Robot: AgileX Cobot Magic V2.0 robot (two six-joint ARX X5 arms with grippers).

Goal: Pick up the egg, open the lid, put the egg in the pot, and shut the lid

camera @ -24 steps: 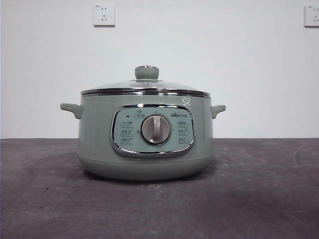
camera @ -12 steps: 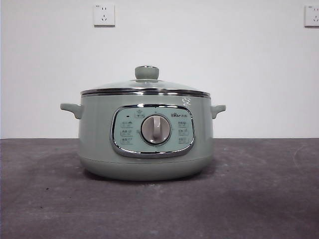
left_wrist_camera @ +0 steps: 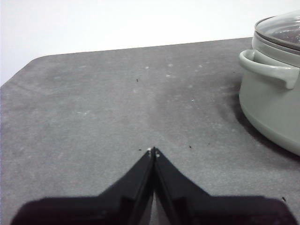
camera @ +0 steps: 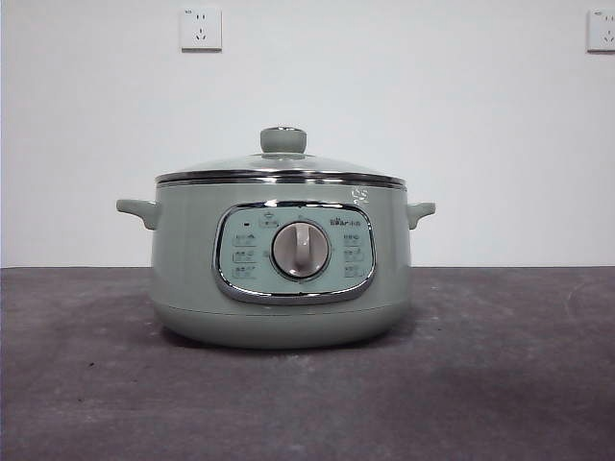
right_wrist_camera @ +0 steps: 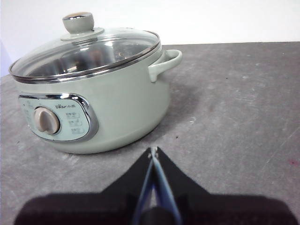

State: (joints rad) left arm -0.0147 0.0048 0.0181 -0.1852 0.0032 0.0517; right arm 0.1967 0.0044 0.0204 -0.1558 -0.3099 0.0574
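- The left claw (left_wrist_camera: 153, 151) hangs above bare dark grey surface (left_wrist_camera: 93, 117), its two black jaws pressed together tip to tip and holding nothing.
- From that wrist, the pot (left_wrist_camera: 274, 108) stands off to one side, well apart from the claw, with one small side handle (left_wrist_camera: 269, 70) sticking out toward the open stretch of surface; a rounded corner of the surface shows beyond.
- In the front view the pale sage-green pot (camera: 281, 288) sits upright about midway between the left and right edges of the surface (camera: 500, 384), set back from the near edge.
- Its chrome-framed control panel (camera: 294, 252) faces forward, with the grey dial (camera: 301, 250) in the middle.
- The glass lid (camera: 281, 171) rests flat and closed on the pot's rim, its round pale green knob (camera: 283, 140) on top.
- Two white wall sockets (camera: 201, 29) sit high on the white wall behind.
- The right claw (right_wrist_camera: 153, 151) hovers above open surface, well apart from the pot, which stands ahead and off to the left; its jaws are closed to a thin slit, gripping nothing.
- Through the lid (right_wrist_camera: 86, 51) from the right wrist, the pot's shiny inside shows, blurred by reflections; I cannot make out the egg there or anywhere else.
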